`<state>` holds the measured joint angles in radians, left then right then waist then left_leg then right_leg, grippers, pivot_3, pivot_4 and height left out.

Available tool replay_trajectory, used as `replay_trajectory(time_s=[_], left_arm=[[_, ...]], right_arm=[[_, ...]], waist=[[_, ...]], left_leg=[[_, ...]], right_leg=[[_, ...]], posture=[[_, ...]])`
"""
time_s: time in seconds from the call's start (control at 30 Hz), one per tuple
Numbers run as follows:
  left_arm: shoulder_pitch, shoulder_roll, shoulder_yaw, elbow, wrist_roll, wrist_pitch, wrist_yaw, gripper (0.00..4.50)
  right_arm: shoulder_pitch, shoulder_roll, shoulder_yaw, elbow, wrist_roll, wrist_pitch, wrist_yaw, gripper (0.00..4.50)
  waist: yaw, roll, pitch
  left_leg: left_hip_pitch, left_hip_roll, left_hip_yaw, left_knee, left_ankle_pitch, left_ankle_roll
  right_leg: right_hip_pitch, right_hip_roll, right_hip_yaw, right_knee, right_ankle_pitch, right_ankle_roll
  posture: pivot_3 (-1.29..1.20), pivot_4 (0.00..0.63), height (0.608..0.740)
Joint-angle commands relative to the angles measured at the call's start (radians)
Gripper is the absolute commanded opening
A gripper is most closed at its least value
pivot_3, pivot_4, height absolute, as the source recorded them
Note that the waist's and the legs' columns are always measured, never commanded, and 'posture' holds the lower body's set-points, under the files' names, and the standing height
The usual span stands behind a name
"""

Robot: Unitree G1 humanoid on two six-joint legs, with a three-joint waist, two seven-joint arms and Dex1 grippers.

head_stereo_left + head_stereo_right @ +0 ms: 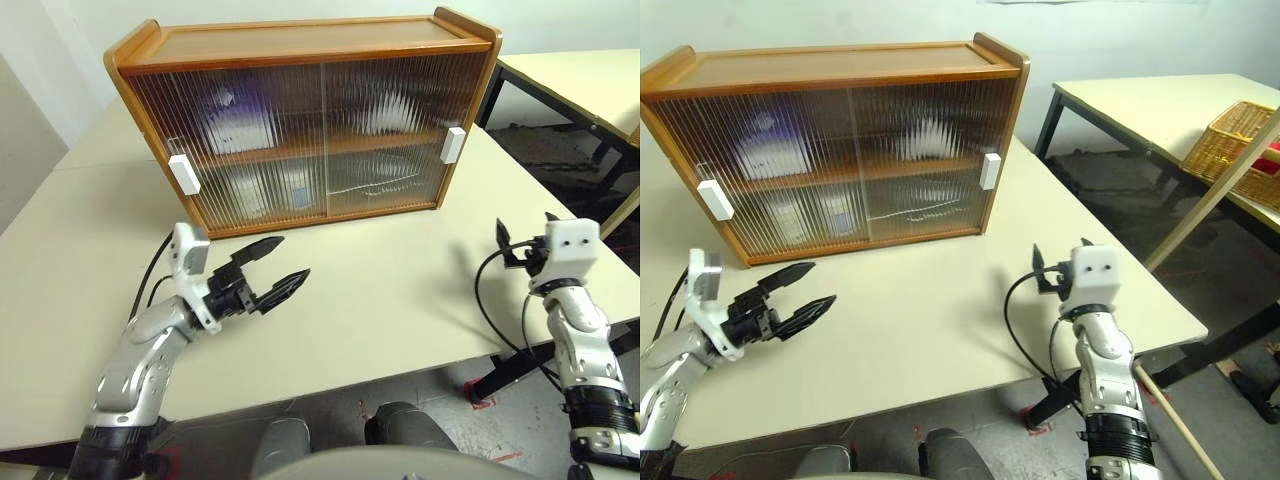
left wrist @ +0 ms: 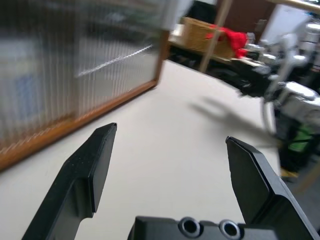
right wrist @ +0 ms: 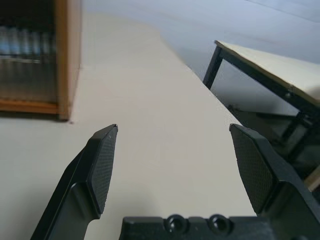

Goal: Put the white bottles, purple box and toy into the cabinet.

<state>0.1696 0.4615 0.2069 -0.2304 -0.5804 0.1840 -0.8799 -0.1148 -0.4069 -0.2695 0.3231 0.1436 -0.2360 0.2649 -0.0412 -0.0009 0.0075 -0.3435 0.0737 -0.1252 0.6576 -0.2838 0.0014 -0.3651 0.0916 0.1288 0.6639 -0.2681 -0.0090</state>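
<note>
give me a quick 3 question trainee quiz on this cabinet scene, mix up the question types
1. True or false: the cabinet has both sliding doors shut.
2. Multiple choice: the left claw is A) shut on a bottle, B) open and empty, C) gripping a door handle.
3. Fill in: the right claw hovers open over the bare ____, to the right of the cabinet.

Key
1. True; behind the ribbed doors, blurred shapes sit on both shelves.
2. B
3. table

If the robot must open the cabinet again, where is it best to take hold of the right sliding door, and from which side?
Probably at the white handle on the right door's outer edge. It stands out from the ribbed panel of the cabinet, so the open right gripper could approach from the front and push it leftward.
</note>
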Motion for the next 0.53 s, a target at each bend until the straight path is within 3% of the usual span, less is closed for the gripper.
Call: replay_trajectory(time_s=[0.03, 0.3, 0.53], left_arm=[[0.061, -0.042, 0.114, 0.061, 0.011, -0.098, 0.069, 4.5], [0.117, -0.13, 0.368, 0.272, 0.031, -0.314, 0.257, 4.5], [0.091, -0.111, 0.507, 0.447, 0.027, -0.422, 0.342, 4.5]], right_arm=[[-0.047, -0.023, -0.025, 0.114, 0.042, -0.054, 0.067, 4.46], [-0.154, -0.068, -0.028, 0.32, 0.04, -0.148, 0.123, 4.46], [-0.171, -0.073, -0.029, 0.324, 0.047, -0.16, 0.149, 4.46]], waist=[[-0.002, 0.001, 0.0], [0.005, 0.004, 0.0], [0.011, 0.004, 0.0]], left_leg=[[0.0, 0.0, -0.001, 0.0, 0.0, 0.0], [-0.003, 0.002, -0.004, -0.005, 0.0, 0.0], [-0.002, 0.002, -0.003, -0.008, 0.0, 0.0]], right_leg=[[0.0, -0.001, 0.001, 0.0, 0.0, 0.0], [-0.003, -0.002, -0.001, 0.0, -0.003, -0.005], [-0.003, -0.001, -0.002, 0.001, -0.002, 0.0]], posture=[[-0.03, 0.0, 0.74], [-0.02, 0.0, 0.74], [-0.02, 0.0, 0.74]])
